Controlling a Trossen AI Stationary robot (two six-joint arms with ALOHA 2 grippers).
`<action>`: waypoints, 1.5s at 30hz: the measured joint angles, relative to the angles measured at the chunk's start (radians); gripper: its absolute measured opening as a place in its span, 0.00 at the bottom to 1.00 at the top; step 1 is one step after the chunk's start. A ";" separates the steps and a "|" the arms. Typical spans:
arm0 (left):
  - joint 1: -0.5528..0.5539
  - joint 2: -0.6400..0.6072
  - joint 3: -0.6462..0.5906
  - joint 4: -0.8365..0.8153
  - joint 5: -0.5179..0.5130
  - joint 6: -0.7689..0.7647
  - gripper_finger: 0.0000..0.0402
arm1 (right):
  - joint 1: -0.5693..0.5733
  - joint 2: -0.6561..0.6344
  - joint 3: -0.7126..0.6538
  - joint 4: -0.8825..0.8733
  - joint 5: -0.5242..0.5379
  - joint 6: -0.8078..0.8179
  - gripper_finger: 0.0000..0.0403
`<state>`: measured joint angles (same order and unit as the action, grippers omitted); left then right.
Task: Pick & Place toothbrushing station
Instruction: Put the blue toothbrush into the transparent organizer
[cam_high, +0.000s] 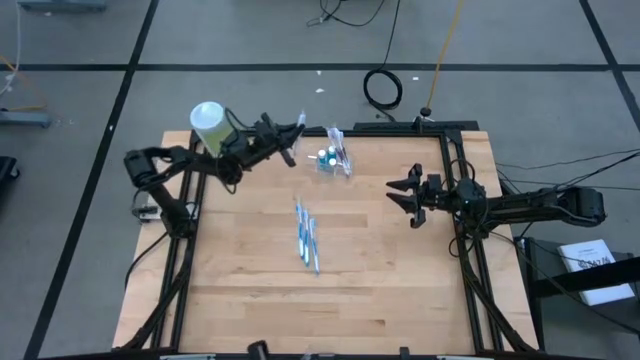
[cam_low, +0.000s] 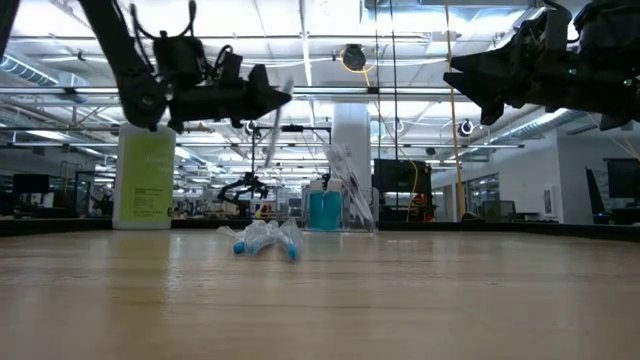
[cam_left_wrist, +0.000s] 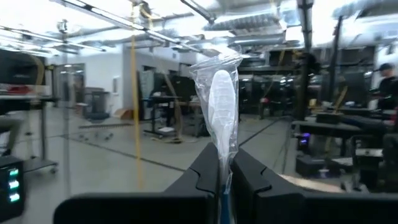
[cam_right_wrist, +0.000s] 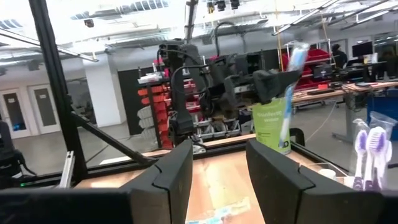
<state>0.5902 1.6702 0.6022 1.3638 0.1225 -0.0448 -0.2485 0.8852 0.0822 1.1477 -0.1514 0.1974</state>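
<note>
**Wrapped toothbrush held aloft over the wooden worktop**

Above the far left part of the worktop (cam_high: 390, 280), the left end effector (cam_high: 296, 131) is hanging in the air with its fingers (cam_left_wrist: 205, 171) pressed together on a toothbrush in a clear wrapper (cam_left_wrist: 221, 106), the white brush head standing up between the dark pads. The light-green bottle (cam_high: 209, 124) with its white cap is standing at the far left corner, just beside that arm. Near the far edge, a small clear cup (cam_high: 328, 158) is sitting with blue contents and a couple of wrapped brushes leaning out of it. Around the middle of the pale wood planks, a bundle of wrapped blue and white toothbrushes (cam_high: 306, 235) is lying flat, well apart from the cup. Over the right side, the right end effector (cam_high: 404, 194) is hovering with its fingers (cam_right_wrist: 174, 171) spread and nothing between them.

The worktop is resting in a black metal frame on a grey floor crossed by dark lines, with cables trailing behind and a coil of black cable (cam_high: 382, 88) lying beyond the far edge. Across the surface, the room is opening out into a large bright hall with ceiling lights, white columns, racks and benches. A person (cam_left_wrist: 385, 84) is showing far off in the left wrist view.
</note>
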 joint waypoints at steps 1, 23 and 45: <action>0.007 0.020 0.026 0.000 0.024 -0.009 0.03 | 0.000 0.000 0.000 -0.002 0.000 0.000 0.35; 0.114 0.353 0.272 0.043 0.206 -0.128 0.03 | 0.000 0.000 0.000 -0.040 -0.002 -0.001 0.35; 0.117 0.353 0.272 -0.057 0.192 -0.140 0.16 | 0.000 0.000 0.000 -0.042 -0.002 -0.001 0.35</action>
<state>0.7067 2.0235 0.8742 1.3071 0.3141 -0.1844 -0.2485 0.8856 0.0822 1.1054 -0.1532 0.1967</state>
